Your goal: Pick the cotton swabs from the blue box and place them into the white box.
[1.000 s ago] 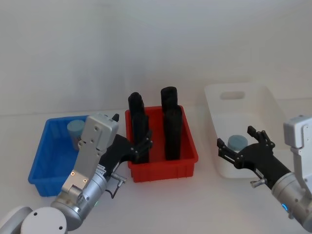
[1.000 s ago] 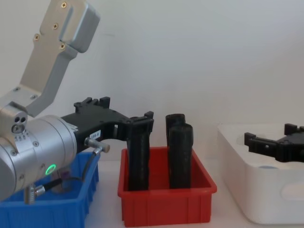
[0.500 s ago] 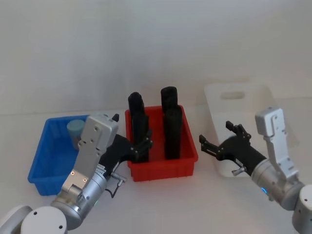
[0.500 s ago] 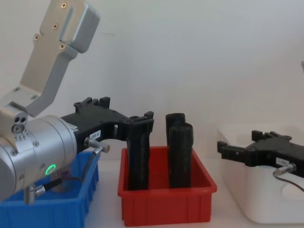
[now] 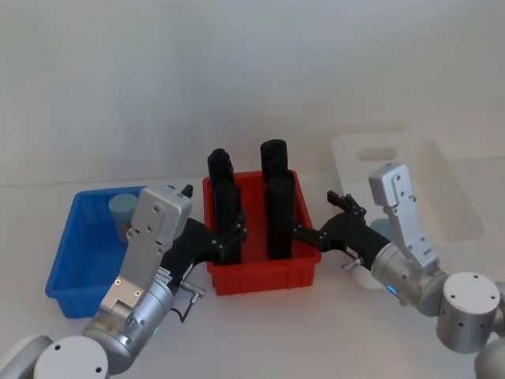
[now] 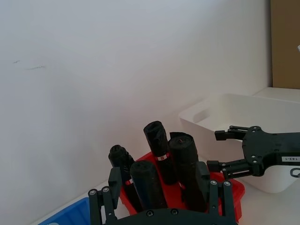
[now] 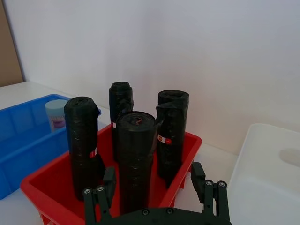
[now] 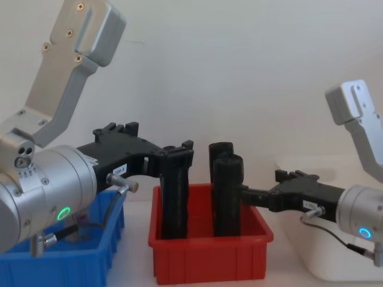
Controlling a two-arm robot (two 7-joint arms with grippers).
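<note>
Your remaining cotton swabs, a small clear round tub with a light blue lid (image 5: 122, 210), stand upright in the far corner of the shallow bright blue plastic bin (image 5: 67, 272), at the robot's left. The deep white plastic tub with handle cut-outs (image 5: 442, 189) sits at the far right, with a second blue-lidded tub (image 5: 379, 228) just visible inside it.

Between the two lies a red plastic bin (image 5: 264, 272) holding tall black rolls (image 5: 278, 207).

The left gripper (image 5: 230, 234) hangs with its fingers spread and empty at the red bin's left edge, just beside the blue bin, so it is much the nearer to the tub, which lies back and to its left.

The right gripper (image 5: 316, 225), also spread and empty, reaches over the red bin's right rim, well apart from the tub.
</note>
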